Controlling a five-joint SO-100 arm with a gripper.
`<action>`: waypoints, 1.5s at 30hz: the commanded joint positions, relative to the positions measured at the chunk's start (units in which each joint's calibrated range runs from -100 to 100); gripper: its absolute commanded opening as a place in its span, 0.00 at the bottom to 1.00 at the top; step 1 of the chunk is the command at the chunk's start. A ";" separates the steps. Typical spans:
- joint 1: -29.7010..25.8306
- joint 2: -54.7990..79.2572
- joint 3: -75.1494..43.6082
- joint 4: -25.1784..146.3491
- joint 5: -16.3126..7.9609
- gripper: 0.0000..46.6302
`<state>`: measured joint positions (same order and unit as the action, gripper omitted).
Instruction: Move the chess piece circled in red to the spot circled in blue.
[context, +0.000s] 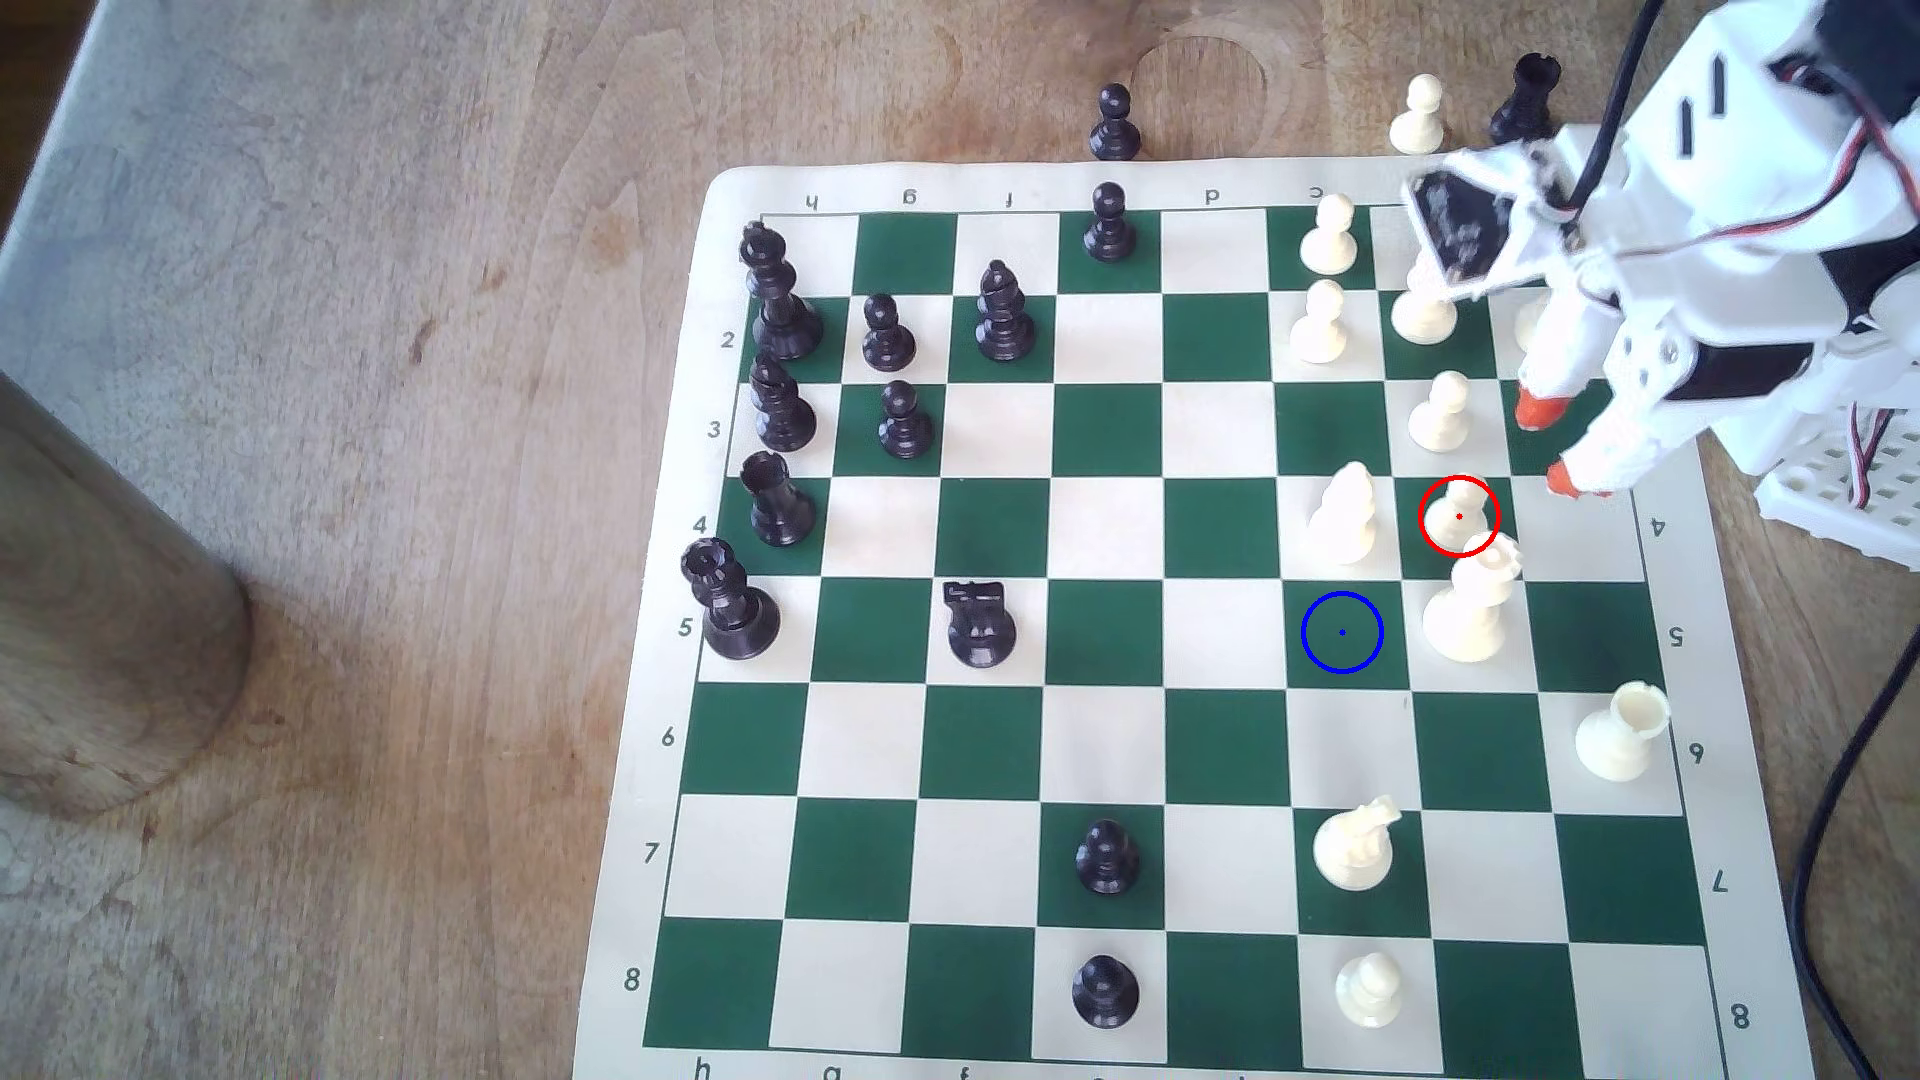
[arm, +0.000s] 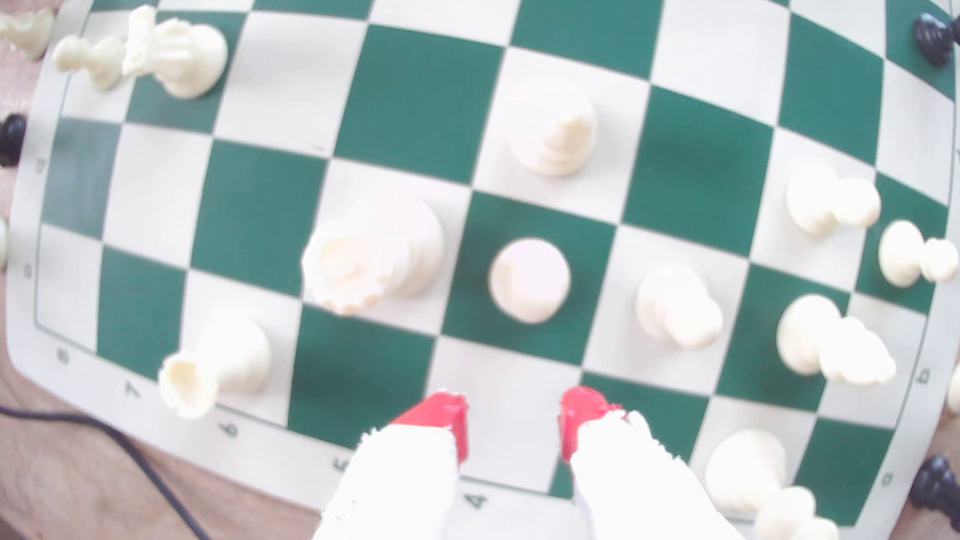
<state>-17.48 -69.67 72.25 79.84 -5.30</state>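
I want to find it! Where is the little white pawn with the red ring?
In the exterior view the pawn stands on a green square near the board's right edge, between the bishop on its left and the queen just below.

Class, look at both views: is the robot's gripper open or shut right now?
Open. In the wrist view the gripper shows bare board between its two red fingertips, short of the pawn.

Home-like spot: chess mat (context: 727, 187) on wooden table (context: 364, 260).
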 joint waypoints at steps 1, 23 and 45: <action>0.47 0.14 2.09 -3.35 -0.24 0.22; 2.81 2.52 7.07 -10.96 0.20 0.28; 1.33 5.41 6.71 -18.42 -1.42 0.27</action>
<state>-15.78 -64.64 80.12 62.15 -6.62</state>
